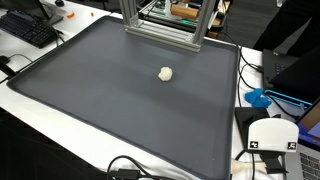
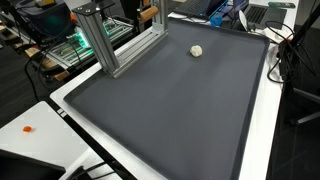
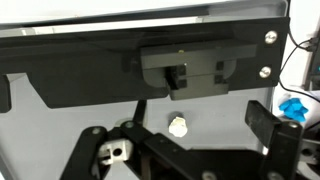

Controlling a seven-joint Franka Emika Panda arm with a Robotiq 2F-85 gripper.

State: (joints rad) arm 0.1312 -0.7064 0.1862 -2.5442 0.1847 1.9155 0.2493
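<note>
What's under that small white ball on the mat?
The small white ball rests directly on the dark grey mat. What lies beneath the mat is covered; only the white tabletop shows around its edge.

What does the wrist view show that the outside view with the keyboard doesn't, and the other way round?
Only the wrist view shows the robot's own jaws, standing open at the bottom of the picture, and a black panel with screws across the top. Only the exterior view shows the keyboard, a metal frame and the whole grey mat edge to edge. Both show the small white ball, lying free on the mat, and a blue object off to one side.
</note>
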